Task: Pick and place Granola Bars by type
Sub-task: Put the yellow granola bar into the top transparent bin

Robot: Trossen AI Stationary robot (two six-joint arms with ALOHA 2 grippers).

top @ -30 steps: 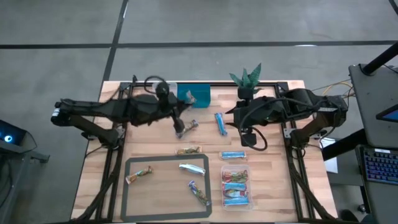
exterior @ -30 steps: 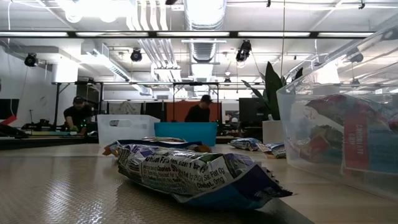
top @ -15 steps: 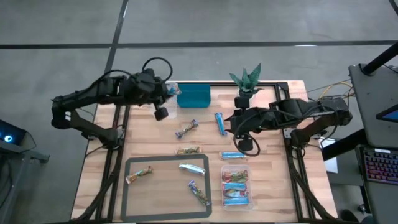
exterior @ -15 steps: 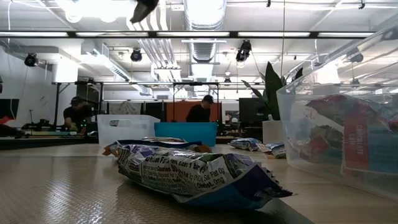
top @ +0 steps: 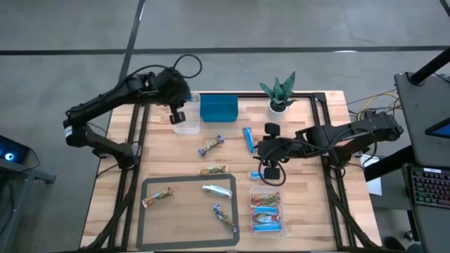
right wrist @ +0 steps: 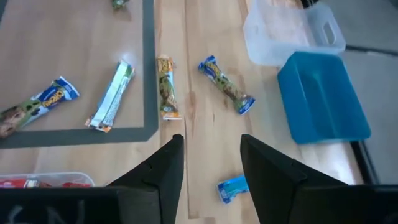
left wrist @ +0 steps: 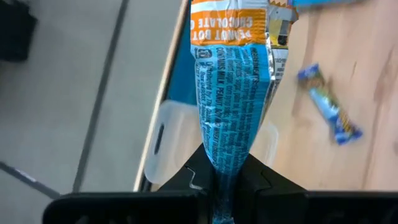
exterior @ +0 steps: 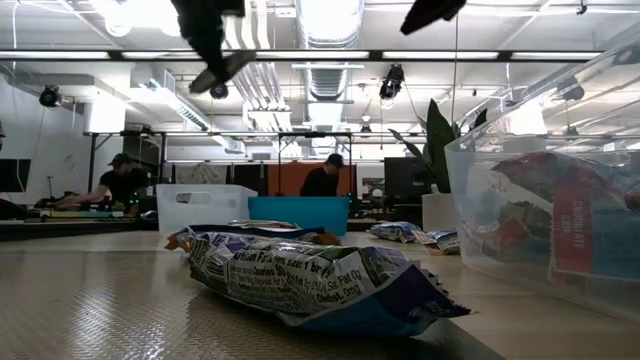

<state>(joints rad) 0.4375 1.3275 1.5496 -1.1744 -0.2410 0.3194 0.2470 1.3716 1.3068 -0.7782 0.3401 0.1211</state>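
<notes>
My left gripper [top: 177, 117] is shut on a granola bar [left wrist: 233, 93] with an orange and blue wrapper. It hovers over the clear tub [top: 185, 124] at the far left, beside the teal bin [top: 219, 107]. My right gripper [right wrist: 211, 168] is open, above a blue bar [right wrist: 233, 186] that lies flat on the wood [top: 264, 175]. Other bars lie flat: a blue-ended one [top: 211, 146], a blue one [top: 248, 138], a green-brown one [top: 213, 169], and three inside the grey outline [top: 217, 189]. My left gripper pinches the bar between its two fingers [left wrist: 202, 180] at one end of the wrapper [left wrist: 227, 177]. The fingers come from above, pointing down. The bar is lifted clear and hangs below them over the clear tub [left wrist: 177, 140].
A clear tub [top: 267, 209] at the near right holds several bars. A potted plant [top: 279, 91] stands at the far edge, right of the teal bin. The grey outline [top: 144, 211] marks the near left. People work in the room beyond the table [exterior: 325, 180].
My left gripper has carried the bar from the table's middle toward the far left corner, ending over the clear tub. My right gripper has come down and now stands over the blue bar. The bars on the table have stayed put.
</notes>
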